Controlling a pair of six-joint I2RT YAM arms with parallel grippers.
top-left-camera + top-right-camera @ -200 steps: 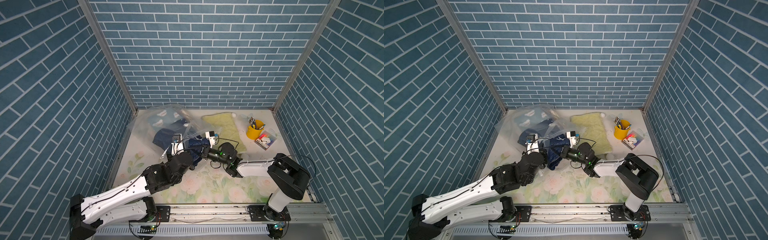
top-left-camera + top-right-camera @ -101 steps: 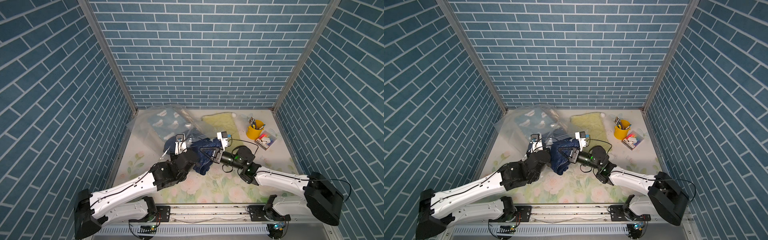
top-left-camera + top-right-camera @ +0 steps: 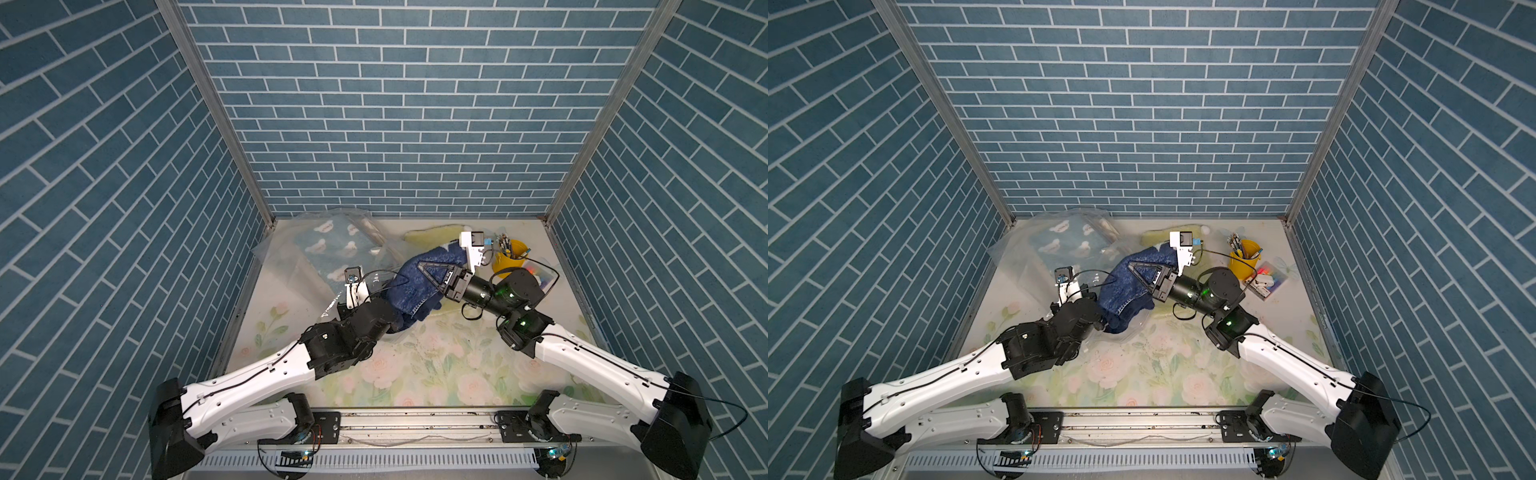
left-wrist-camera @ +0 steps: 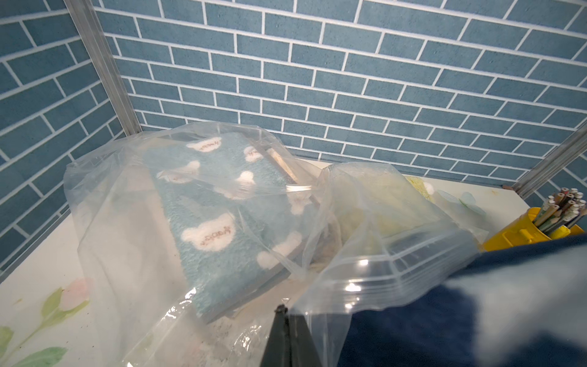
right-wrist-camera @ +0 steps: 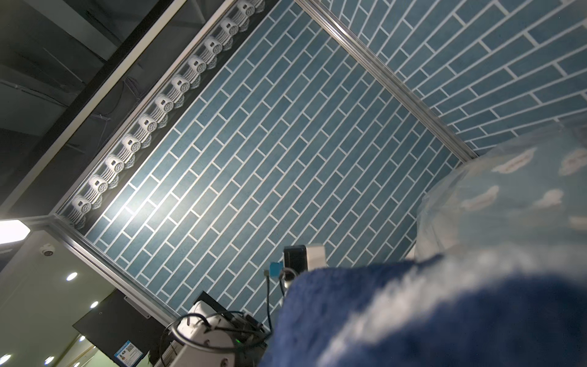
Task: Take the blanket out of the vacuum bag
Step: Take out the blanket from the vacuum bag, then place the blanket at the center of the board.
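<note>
Gripping on the right: the right gripper (image 3: 422,268) is seen with its jaws pressed together on the dark blue blanket (image 3: 415,293), which is bunched around them and draped below.
Left side: the left gripper (image 4: 283,313) is shown with its jaws pinched tight on the zip edge of the vacuum bag (image 4: 381,254), right at a corner of the mouth.
Blanket position: the fleece is held up off the tabletop (image 3: 415,370) between the two arms in both top views, and its lower end is hung against the left arm's wrist.
Blanket and bag: in the left wrist view part of the blue is seen through the plastic at the mouth. How much is inside cannot be told.
Bag position: the held mouth is raised, just in front of the other plastic toward the back left of the tabletop.
Back left: a bear-print blanket (image 3: 332,245) is laid flat inside a second clear bag (image 4: 111,206), near the corner of the walls.
Back right: a yellow cup (image 3: 505,264) packed with pencils is stood upright, with a pale green cloth (image 3: 428,237) laid beside it and a clear box (image 3: 1266,282) of small things close by.
Right wrist view: the lower part is filled with blurred blue fleece, and the jaws are hidden by it.
</note>
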